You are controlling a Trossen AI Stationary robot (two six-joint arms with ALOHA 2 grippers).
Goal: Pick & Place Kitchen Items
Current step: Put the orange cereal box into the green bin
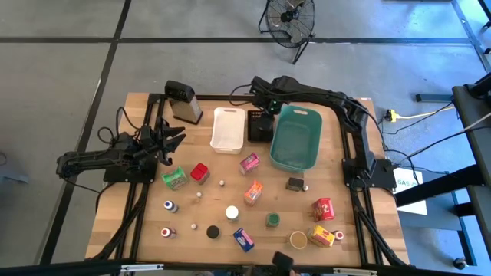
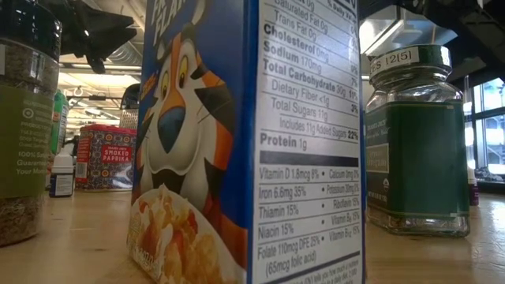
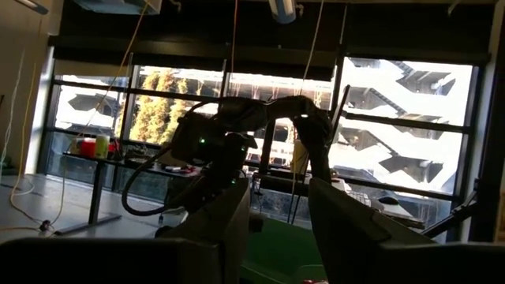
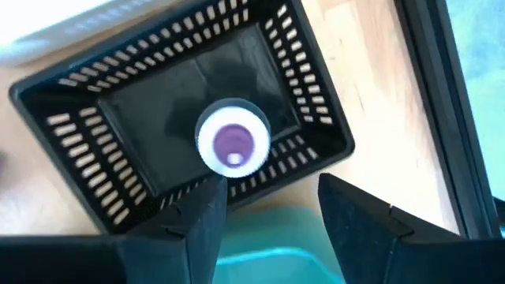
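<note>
My right gripper hangs open, pointing down, over the black tray at the table's far middle. A small bottle with a white cap and purple centre stands upright on the tray's floor, below the fingers and apart from them. My left gripper waits open at the table's left, holding nothing. Several kitchen items stand loose on the table's near half: a green packet, a red box, a pink box, an orange box and a blue box.
A white bin stands left of the black tray and a teal basket right of it. A metal grater stands at the far left. A green jar and a paprika tin flank the blue box.
</note>
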